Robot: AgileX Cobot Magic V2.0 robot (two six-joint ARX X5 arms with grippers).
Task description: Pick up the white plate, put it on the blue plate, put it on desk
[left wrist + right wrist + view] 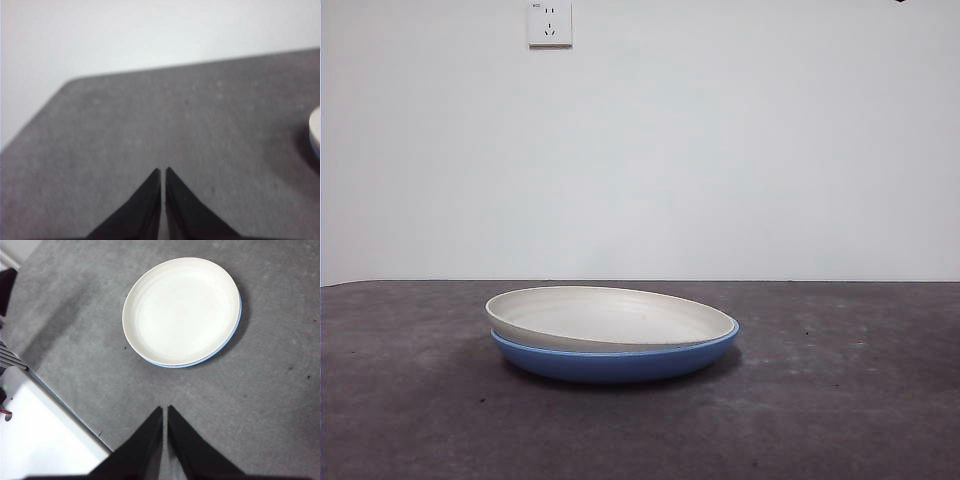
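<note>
The white plate (610,316) lies tilted inside the blue plate (620,362) on the dark grey desk (840,400), its left rim raised. In the right wrist view the white plate (181,309) covers the blue plate (231,335), which shows only as a thin blue edge. My right gripper (165,410) is shut and empty, well above the desk and short of the plates. My left gripper (163,171) is shut and empty over bare desk; the plates' edge (315,132) shows at the side of that view.
A white wall with a socket (549,22) stands behind the desk. A black arm tip (901,2) shows at the top right of the front view. A white base unit (35,440) sits by the desk's edge in the right wrist view.
</note>
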